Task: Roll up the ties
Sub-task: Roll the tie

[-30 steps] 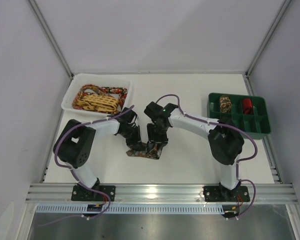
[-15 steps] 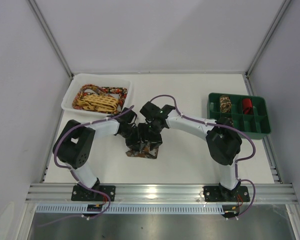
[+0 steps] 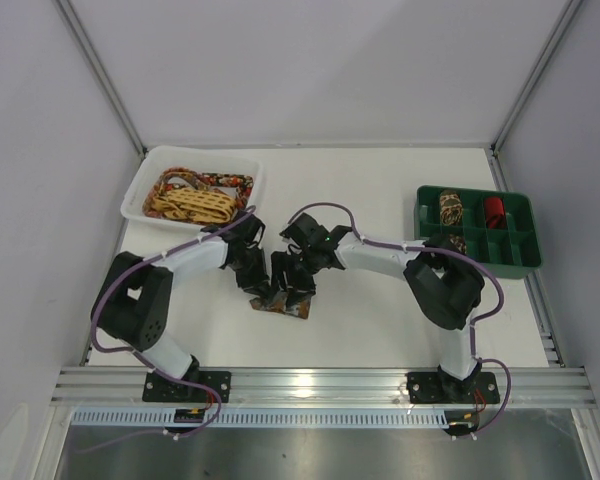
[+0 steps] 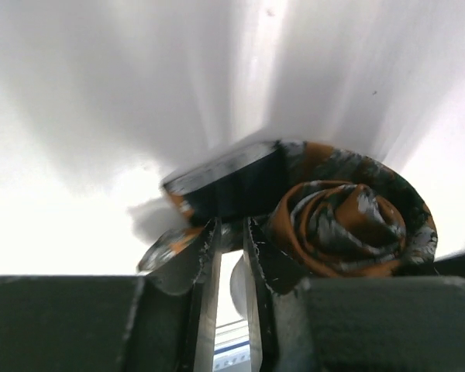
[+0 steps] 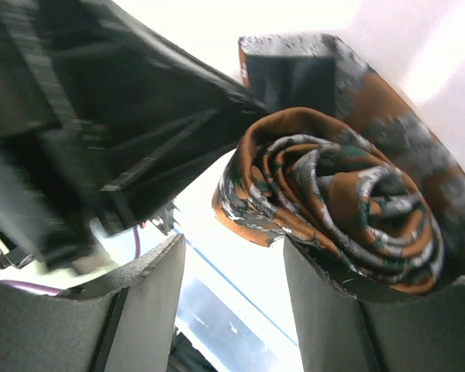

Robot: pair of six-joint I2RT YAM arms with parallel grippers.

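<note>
Left pincer (image 4: 231, 236) is barely cracked open, with nothing between its fingers. Right pincer (image 5: 232, 263) stands wide; the brown-orange tie (image 5: 333, 194) leans on one finger, not clamped. The tie sits mid-table (image 3: 380, 320) between both pincers, mostly coiled, with a short flat tail left. You want one pincer steadying the coil's side while the other turns it, layers flush (outer wrap looks loose to me). Tuck the tail before you release, or it likely springs open.
</note>
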